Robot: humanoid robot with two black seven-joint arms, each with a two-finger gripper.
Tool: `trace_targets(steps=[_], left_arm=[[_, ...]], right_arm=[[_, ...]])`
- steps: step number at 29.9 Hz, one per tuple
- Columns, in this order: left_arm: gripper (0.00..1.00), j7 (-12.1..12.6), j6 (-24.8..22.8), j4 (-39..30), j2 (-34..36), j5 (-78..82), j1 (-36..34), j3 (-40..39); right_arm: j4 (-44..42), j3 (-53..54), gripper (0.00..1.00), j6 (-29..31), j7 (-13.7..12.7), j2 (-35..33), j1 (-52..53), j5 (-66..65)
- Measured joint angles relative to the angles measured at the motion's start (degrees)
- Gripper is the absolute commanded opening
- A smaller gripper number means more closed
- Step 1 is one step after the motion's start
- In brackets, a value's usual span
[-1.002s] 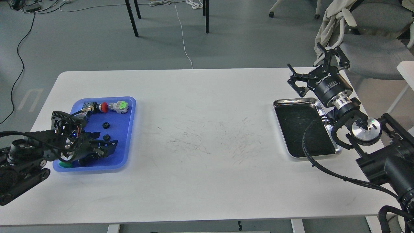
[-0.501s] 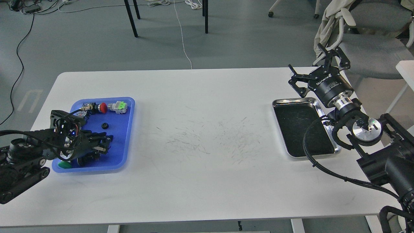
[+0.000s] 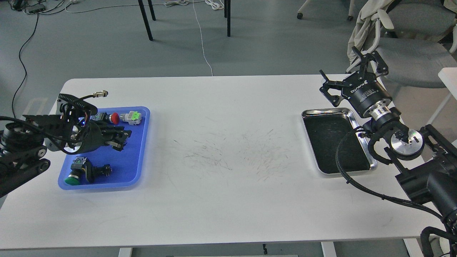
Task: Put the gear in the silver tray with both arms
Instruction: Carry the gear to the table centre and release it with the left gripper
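White table (image 3: 228,200) before us, our left gripper (image 3: 121,140) over the blue tray (image 3: 137,157), fingers close together, grip unclear, our right gripper (image 3: 351,76) spread wide, touching nothing, beyond the silver tray (image 3: 330,111).

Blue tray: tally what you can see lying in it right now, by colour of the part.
Red-capped button: 1
Green-capped button: 1
Grey switch with green tab: 1
Black part with pins: 1
Total: 4 in the blue tray. The left gripper covers part of the tray, so small black parts may be hidden.
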Motion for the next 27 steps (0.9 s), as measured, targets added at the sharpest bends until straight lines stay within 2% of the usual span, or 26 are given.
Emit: trace_targets(steps=[4, 8, 11, 15, 19, 27], left_arm=[[0.09, 4.2, -4.0, -3.1, -4.9, -3.2, -5.6, -0.2], [0.09, 8.5, -4.7, -2.5, -16.4, -4.8, -9.2, -0.3], [0.09, 10.6, -4.7, 1.7, -25.5, -4.6, -9.8, 0.1], [0.09, 12.1, -4.1, 8.9, -37.0, -3.7, -9.5, 0.5], [0.09, 12.5, -2.8, 14.5, -45.6, -2.8, -9.1, 0.8], [0.09, 13.0, 2.8, 20.2, -47.6, -2.8, -8.8, 9.4]], right_arm=[[-0.1, 0.0, 0.99, 0.1, 0.0, -0.5, -0.2, 0.0], [-0.2, 0.1, 0.99, 0.2, 0.0, -0.9, -0.4, 0.0], [-0.4, 0.6, 0.99, 0.2, 0.0, -1.3, -0.5, 0.1], [-0.5, 1.7, 0.99, 0.2, 0.0, -1.4, -0.5, 0.1], [-0.7, 1.7, 0.99, 0.2, 0.0, -1.4, -0.5, 0.1], [-1.7, 1.8, 0.99, 0.5, 0.0, -1.4, -1.8, 0.0]])
